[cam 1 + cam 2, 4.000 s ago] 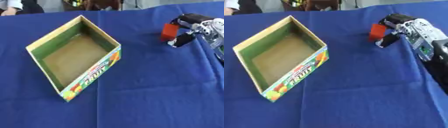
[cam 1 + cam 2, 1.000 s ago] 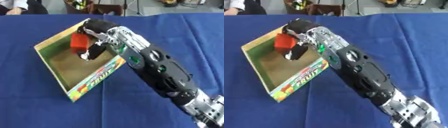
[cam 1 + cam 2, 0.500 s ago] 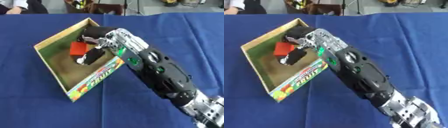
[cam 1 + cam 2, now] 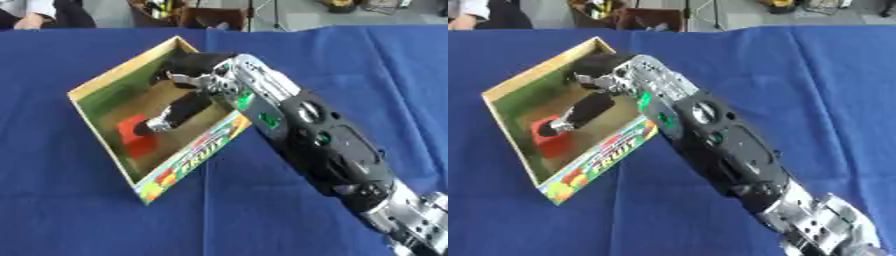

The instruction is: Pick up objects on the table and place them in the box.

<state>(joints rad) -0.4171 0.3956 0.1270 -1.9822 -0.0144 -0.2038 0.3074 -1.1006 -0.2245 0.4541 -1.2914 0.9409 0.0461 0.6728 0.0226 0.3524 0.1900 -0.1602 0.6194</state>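
Our right hand [image 4: 188, 95] is inside the box [image 4: 101, 81], arm reaching in diagonally from the lower right over the near right wall. Fingers are extended, not wrapped on anything; one dark finger [image 4: 179, 111] points down toward the red block [image 4: 134, 134], with its tip at the block's upper right edge. We can't tell if the tip is touching the block or just above it.

The red block sits on the box floor, in the lower-left part, close to the near wall with the fruit print [image 4: 194, 156]. It shows clearer in the right eye view, with the block resting flat against the bottom.

The box is an open cardboard tray with green inner walls, set at an angle on the desk [image 4: 367, 65], which is covered in blue cloth. Our left hand shows in neither view.
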